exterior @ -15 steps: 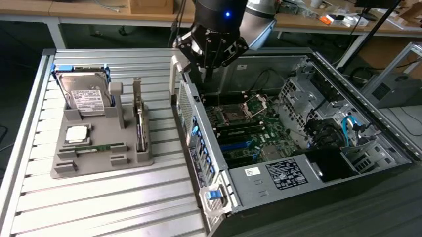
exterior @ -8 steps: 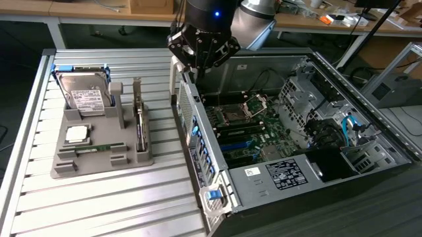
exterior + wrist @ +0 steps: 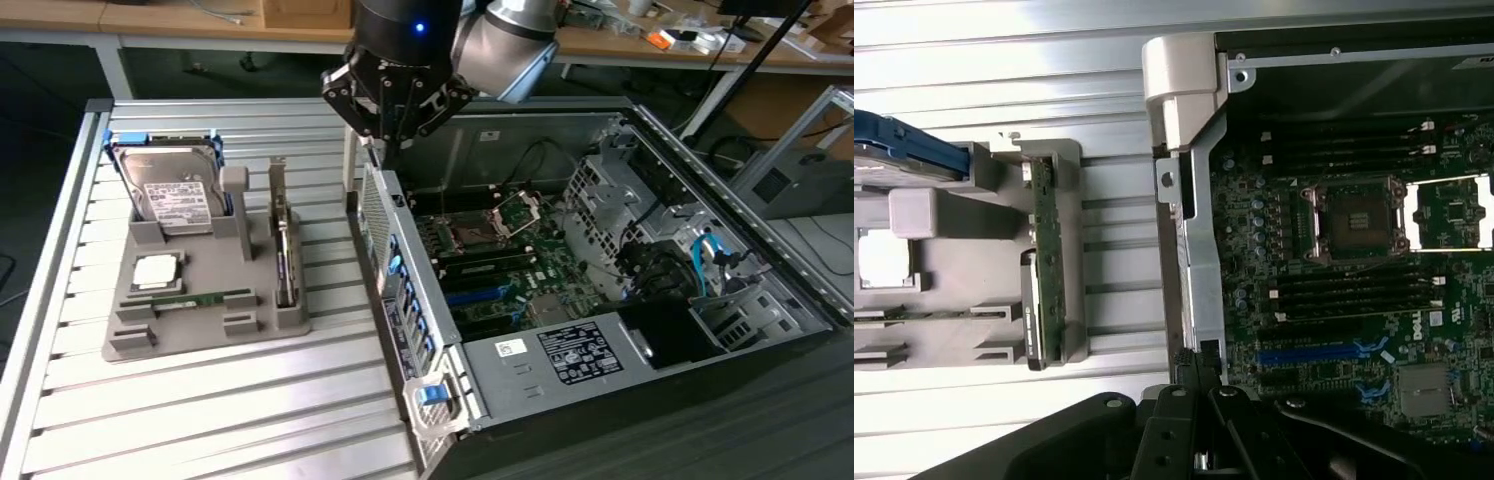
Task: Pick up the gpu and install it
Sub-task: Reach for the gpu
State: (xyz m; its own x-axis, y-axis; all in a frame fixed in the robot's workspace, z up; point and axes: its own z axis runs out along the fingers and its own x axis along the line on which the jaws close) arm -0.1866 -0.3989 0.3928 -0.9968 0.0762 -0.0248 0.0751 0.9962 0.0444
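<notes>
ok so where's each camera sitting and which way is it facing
exterior view: sits high off the arm, angled down on the slatted metal table and open silver computer case; the arm's silver wrist and black shut fingers show.
wrist view: on the wrist, looking down past the fingers onto the case's edge.
shared: the flat green gpu card standing on edge in the grey plastic tray, and the green motherboard.

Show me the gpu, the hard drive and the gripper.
gpu point(image 3: 283, 262): exterior view, card's top edge.
hard drive point(image 3: 180, 205): exterior view, white label.
gripper point(image 3: 380, 146): exterior view, between its fingertips.
</notes>
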